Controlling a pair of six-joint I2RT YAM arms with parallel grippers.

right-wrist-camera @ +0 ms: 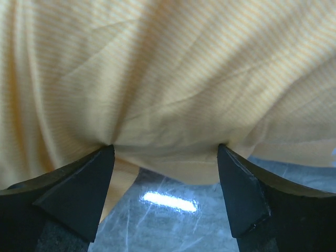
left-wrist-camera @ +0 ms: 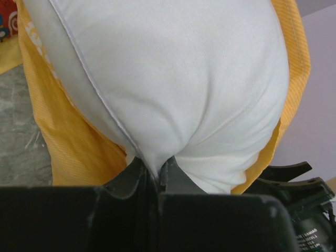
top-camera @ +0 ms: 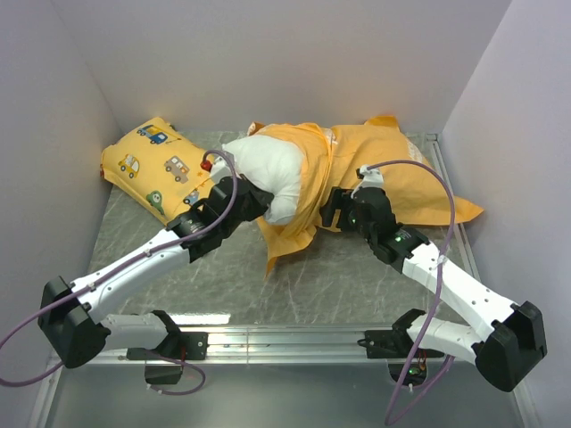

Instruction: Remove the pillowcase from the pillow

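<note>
My left arm (top-camera: pixel 134 267) and right arm (top-camera: pixel 459 285) wear white shells on the long links, with chunky black housings at the joints. A purple cable (top-camera: pixel 22 352) loops off the left one and ends in a red tip (top-camera: pixel 207 164); a second cable (top-camera: pixel 442 192), also purple, arcs over the right. A green light (top-camera: pixel 395 239) glows by my right wrist. My left gripper (left-wrist-camera: pixel 155 167) is matt black with curved fingers. My right gripper (right-wrist-camera: pixel 165 149) has black, wedge-shaped fingers (right-wrist-camera: pixel 79 194) with dull faces.

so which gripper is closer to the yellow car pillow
Left. The left gripper pinches the white pillow beside the car pillow; the right gripper is farther off, at the pillowcase.
</note>
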